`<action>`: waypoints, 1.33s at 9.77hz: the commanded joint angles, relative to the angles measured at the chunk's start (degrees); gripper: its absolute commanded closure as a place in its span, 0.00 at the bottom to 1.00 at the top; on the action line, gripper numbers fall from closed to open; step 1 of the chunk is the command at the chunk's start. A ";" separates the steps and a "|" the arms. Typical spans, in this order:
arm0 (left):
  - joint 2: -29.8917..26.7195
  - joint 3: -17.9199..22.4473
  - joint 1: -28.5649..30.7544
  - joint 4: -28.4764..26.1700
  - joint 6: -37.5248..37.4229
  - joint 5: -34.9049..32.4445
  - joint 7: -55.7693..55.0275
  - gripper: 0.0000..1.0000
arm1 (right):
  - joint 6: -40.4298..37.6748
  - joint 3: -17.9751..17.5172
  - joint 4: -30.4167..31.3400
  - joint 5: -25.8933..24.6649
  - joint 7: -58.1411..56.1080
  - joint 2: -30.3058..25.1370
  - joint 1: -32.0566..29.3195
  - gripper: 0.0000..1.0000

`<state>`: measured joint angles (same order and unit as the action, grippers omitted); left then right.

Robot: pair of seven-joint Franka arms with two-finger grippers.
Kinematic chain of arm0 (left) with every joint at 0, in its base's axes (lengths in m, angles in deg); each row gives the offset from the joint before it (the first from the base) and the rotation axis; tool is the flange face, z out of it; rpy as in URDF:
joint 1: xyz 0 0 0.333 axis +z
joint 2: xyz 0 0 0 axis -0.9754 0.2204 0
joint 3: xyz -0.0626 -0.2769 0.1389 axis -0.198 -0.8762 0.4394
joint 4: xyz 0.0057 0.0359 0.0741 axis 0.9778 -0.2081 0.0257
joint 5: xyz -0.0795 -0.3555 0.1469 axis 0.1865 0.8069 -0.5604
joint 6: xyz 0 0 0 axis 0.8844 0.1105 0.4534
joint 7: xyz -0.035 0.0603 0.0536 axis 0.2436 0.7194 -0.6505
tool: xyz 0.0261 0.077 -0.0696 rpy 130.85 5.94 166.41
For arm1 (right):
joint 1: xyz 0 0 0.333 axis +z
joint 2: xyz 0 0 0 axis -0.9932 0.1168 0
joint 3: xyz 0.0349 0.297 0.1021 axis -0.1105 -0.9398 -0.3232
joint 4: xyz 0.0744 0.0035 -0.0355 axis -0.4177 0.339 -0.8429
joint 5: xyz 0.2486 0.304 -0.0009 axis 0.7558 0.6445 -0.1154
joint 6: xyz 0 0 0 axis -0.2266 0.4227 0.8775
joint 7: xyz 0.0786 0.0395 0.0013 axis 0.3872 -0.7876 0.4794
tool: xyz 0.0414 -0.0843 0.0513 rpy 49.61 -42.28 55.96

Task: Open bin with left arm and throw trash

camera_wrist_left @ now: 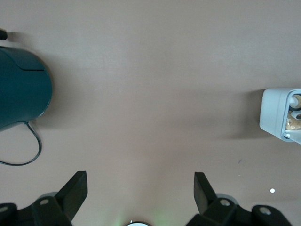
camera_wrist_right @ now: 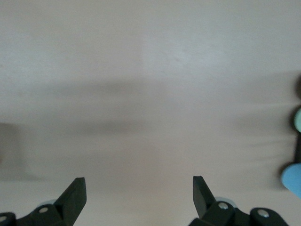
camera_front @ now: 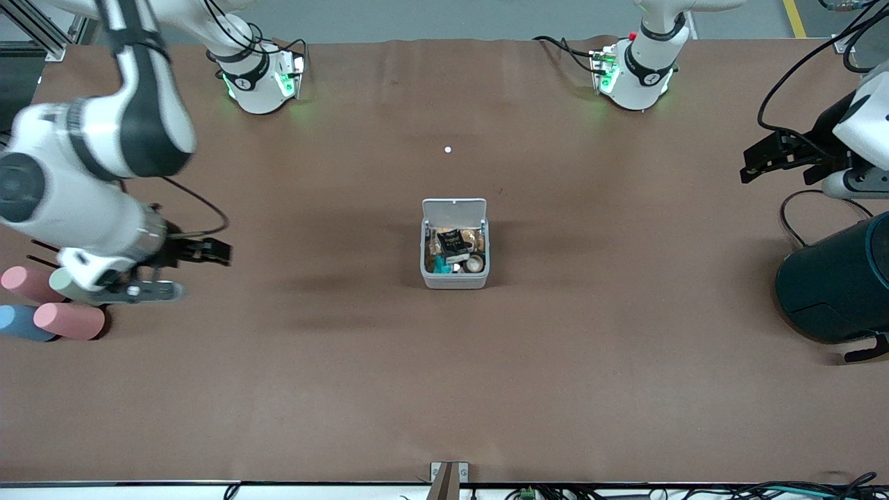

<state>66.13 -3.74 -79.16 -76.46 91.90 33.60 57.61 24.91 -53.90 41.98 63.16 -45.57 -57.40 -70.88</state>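
The small white box (camera_front: 455,280) stands mid-table with its lid (camera_front: 454,209) hinged up and open. Inside lie a black packet (camera_front: 453,241), a round roll with a beige centre (camera_front: 475,263) and other scraps; I cannot make out the white loop. My left gripper (camera_front: 749,165) is open and empty, up in the air at the left arm's end of the table, well apart from the box. In the left wrist view (camera_wrist_left: 140,181) the box (camera_wrist_left: 275,113) shows at the edge. My right gripper (camera_front: 223,253) (camera_wrist_right: 139,186) is open and empty over the right arm's end of the table.
A large dark teal bin (camera_front: 837,285) (camera_wrist_left: 21,94) stands at the left arm's end, with a black cable beside it. Pink, green and blue cups lie under the right arm. A tiny white dot (camera_front: 448,149) lies between the box and the bases.
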 commanded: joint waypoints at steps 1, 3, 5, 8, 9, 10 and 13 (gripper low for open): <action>-0.52 -0.27 1.10 0.20 -1.02 -0.08 0.49 0.00 | -1.41 -3.61 3.01 -0.72 -2.88 -6.95 -7.12 0.00; -0.61 -0.53 0.67 0.28 -1.20 -0.17 -0.56 0.00 | -2.55 -4.58 3.54 -0.72 -2.98 -11.35 -10.56 0.00; -0.70 -1.14 0.58 0.28 -1.28 -0.17 -0.48 0.00 | -2.64 -4.58 3.28 -1.07 -2.90 -14.61 -11.18 0.00; -0.61 -1.15 0.66 0.28 -1.28 -0.17 -0.12 0.00 | -2.64 -4.50 2.49 -0.99 -3.07 -15.59 -12.32 0.00; -0.61 -1.15 0.58 0.28 -1.28 -0.17 -0.39 0.00 | -2.99 -4.32 2.05 -0.90 -3.16 -15.59 -12.50 0.00; -0.61 -1.15 0.58 0.28 -1.28 -0.17 -0.39 0.00 | -4.56 -4.15 0.48 -0.81 -4.12 -15.33 -12.76 0.00; -0.61 -1.50 0.75 0.28 -1.28 -0.26 -0.48 0.00 | -4.23 -4.23 0.11 -0.64 -6.68 -15.06 -13.56 0.00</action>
<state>66.09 -4.83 -78.72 -76.42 91.54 33.60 57.61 20.97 -57.14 42.02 63.06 -51.28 -71.69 -83.17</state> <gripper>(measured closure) 0.000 0.000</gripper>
